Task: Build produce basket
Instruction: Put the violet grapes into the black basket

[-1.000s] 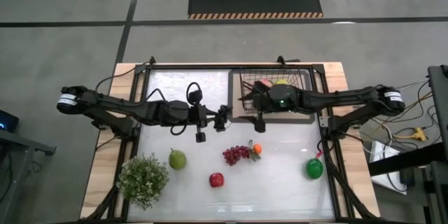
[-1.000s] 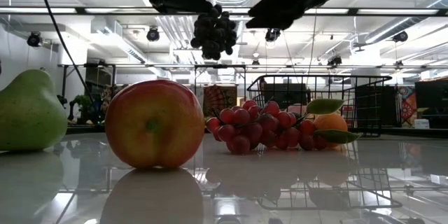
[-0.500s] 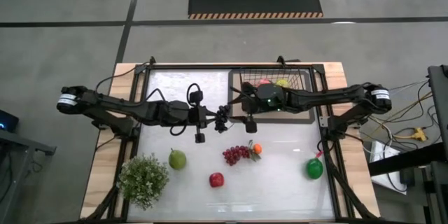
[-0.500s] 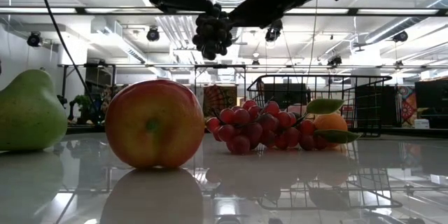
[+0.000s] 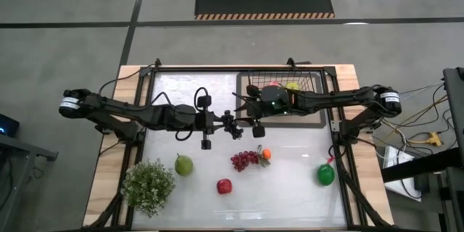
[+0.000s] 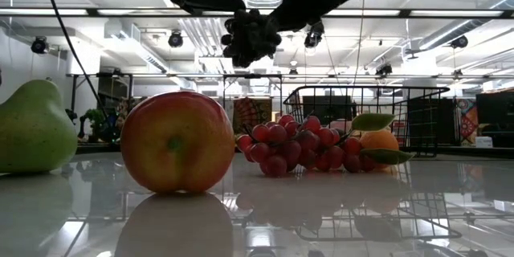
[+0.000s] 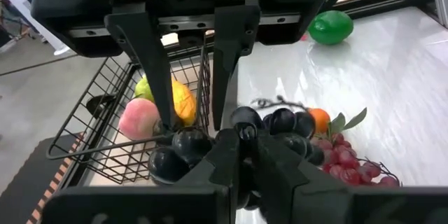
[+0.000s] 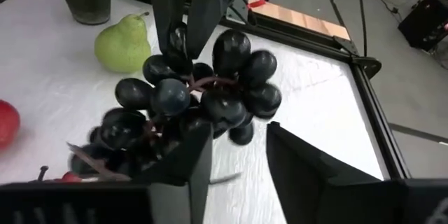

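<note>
Your two dark arms reach inward and meet above mid-desk. Your left end effector (image 5: 230,125) is clamped tight, fingers pressed together. Your right end effector (image 5: 244,113) faces it, just beside, its dark fingers (image 8: 297,155) standing partly apart.

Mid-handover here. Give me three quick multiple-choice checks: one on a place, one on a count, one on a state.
1. Where is the dark grape bunch? A in the basket; B held in the air; C lying on the tabletop.
2. How many produce pieces lie on the table? A three; B five; C seven.
3. The left end effector is: A open; B shut on the dark grape bunch; C out of view.

1 B: the low view shows it hanging clear.
2 B: pear, red apple, red grapes, tangerine, green pepper.
3 B: its closed fingers hold it up.
</note>
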Available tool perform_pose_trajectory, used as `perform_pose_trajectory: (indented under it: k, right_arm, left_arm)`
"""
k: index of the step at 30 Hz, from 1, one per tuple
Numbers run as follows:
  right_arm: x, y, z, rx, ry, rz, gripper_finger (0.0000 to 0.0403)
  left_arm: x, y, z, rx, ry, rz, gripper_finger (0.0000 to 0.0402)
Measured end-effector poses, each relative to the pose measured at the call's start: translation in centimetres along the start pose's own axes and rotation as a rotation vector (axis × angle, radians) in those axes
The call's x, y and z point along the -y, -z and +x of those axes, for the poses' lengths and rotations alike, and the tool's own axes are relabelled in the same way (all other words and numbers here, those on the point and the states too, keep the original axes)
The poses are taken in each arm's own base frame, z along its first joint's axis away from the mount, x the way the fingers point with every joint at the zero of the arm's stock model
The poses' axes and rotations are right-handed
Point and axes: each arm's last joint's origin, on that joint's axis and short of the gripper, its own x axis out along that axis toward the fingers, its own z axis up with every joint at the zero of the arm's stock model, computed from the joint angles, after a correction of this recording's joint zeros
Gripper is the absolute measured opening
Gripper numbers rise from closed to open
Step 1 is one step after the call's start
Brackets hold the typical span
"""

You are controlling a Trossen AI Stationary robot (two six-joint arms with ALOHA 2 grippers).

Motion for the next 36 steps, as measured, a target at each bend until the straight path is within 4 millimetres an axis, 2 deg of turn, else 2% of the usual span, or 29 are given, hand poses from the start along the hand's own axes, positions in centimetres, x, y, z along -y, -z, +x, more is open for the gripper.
perform_pose_trajectory:
  k: [5, 8, 12, 16, 20, 25, 30, 36]
  right_arm:
    - [0.0, -0.1, -0.2, -0.002, 0.001, 0.016, 0.0087]
    - [0.2, -0.3, -0.8, 0.001, 0.008, 0.052, 0.0082]
    - [0.1, -0.5, -1.8, -0.005, -0.001, 0.09, 0.0106]
    - [-0.2, -0.9, -2.2, 0.037, -0.131, 0.141, 0.0152]
    - [-0.3, -0.9, -1.8, 0.064, -0.167, 0.156, 0.0201]
    - [-0.2, -0.8, -0.8, 0.091, -0.158, 0.152, 0.0238]
    - [-0.2, -0.6, -0.1, 0.096, -0.156, 0.139, 0.0243]
    - [-0.2, -0.5, 0.4, 0.11, -0.153, 0.134, 0.0215]
  left_arm:
    - [0.0, 0.0, 0.0, 0.0, 0.0, -0.002, 0.0022]
    - [0.0, 0.1, 0.0, -0.009, 0.002, -0.005, 0.0022]
    - [0.1, 0.3, 0.0, -0.02, 0.004, -0.003, 0.0022]
    - [0.1, 0.2, 0.0, -0.012, 0.002, -0.006, 0.0022]
    - [0.0, 0.2, 0.0, -0.009, 0.001, -0.007, 0.0022]
    - [0.0, -0.1, 0.0, 0.022, -0.005, -0.015, 0.0022]
    - [0.0, -0.1, 0.1, 0.038, -0.011, -0.019, 0.0022]
    - [0.0, -0.2, 0.3, 0.068, -0.02, -0.027, 0.0022]
